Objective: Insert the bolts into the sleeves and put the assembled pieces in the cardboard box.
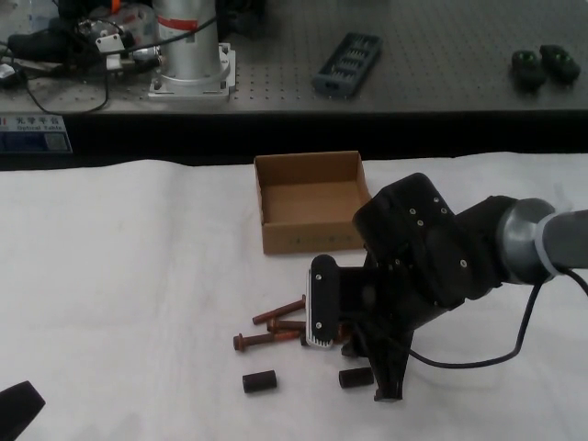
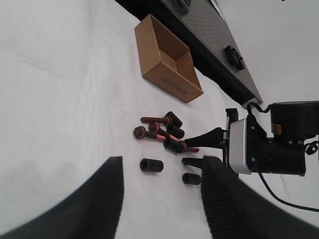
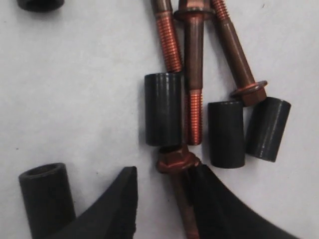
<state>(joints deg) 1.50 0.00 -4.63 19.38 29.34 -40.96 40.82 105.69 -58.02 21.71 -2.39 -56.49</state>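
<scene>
White cloth (image 1: 119, 276) spreads wide around bolts (image 1: 266, 338) and cardboard box (image 1: 308, 237).

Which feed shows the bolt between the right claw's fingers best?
Right wrist view: the bolt lies close up inside the open right claw, head and shank plain. Left wrist view shows it small, from the side. High view: the right arm covers most of it.

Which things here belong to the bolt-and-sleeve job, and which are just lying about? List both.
Job: bolts, sleeves, cardboard box.

Lying about: silver post, dark ribbed block, two black items and cables, all on the perforated bench behind the white cloth.
</scene>
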